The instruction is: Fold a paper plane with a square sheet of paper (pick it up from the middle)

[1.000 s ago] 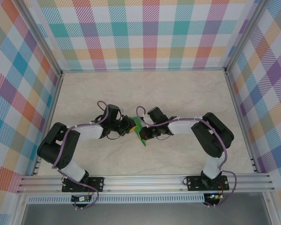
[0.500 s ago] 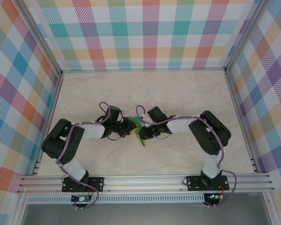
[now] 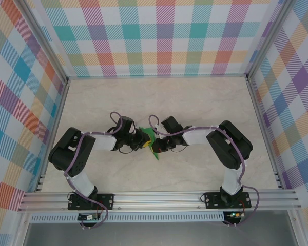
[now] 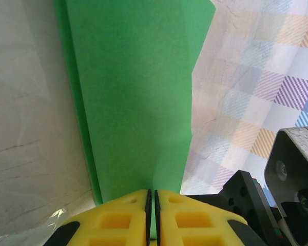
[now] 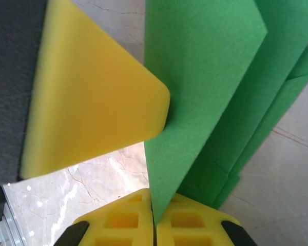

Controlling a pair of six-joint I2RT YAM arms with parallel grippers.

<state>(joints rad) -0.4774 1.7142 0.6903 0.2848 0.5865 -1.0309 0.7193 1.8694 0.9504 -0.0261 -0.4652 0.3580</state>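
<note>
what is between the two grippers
The folded green paper, with the left gripper slightly open at it and the right gripper shut on it, seen from the top camera.

Paper (image 4: 138,92): flat bright green, no print, darker green in the shaded layers at lower right of the right wrist view. Left gripper (image 4: 150,199) and right gripper (image 5: 154,211): yellow foam pads, black bodies. Arms (image 3: 100,142): black and white, purple cables. Table (image 3: 195,102): cream marble, faint brown veins. Walls (image 3: 159,36): pastel plaid, teal/orange/purple/pink/yellow on white. Rails (image 3: 159,197): bare silver.
</note>
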